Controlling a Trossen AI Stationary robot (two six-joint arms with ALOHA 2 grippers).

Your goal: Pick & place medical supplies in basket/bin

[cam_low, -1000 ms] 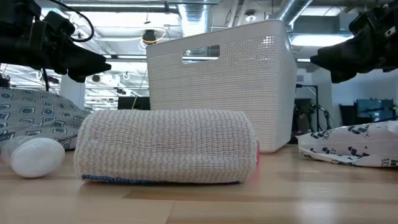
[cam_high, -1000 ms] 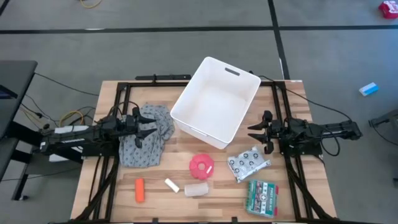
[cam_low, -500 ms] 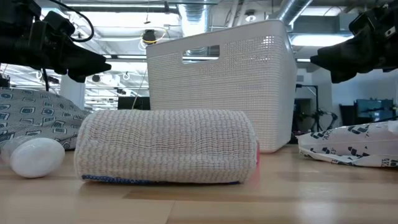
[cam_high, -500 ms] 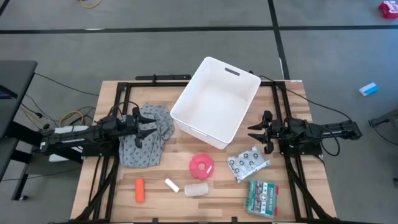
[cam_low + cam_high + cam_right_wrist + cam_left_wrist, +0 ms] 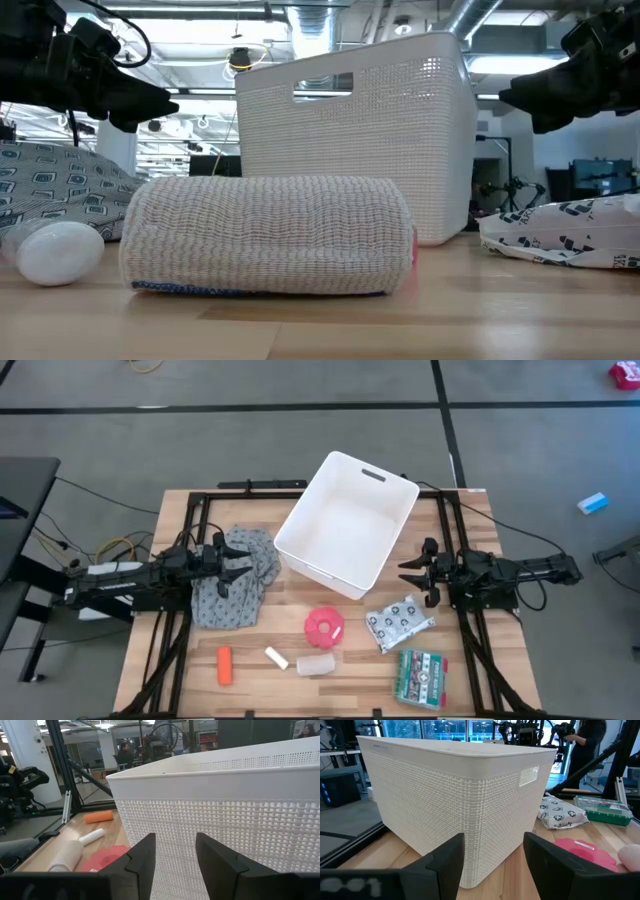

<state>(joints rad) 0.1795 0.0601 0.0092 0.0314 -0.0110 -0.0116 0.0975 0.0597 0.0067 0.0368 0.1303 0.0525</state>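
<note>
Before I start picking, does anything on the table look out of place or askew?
Two things. The white tub sits turned at an angle to the table edges, still empty. A grey patterned cloth lies crumpled under the left gripper. Nothing looks spilled or damaged.

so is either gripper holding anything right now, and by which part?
Nothing is held. The left gripper hangs open over the grey cloth, and the right gripper is open beside the white bin. All supplies lie on the table.

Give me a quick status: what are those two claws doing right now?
Left gripper open, above grey cloth. Right gripper open, beside white bin. Bin empty; all supplies on table, untouched. Nothing in the way.
</note>
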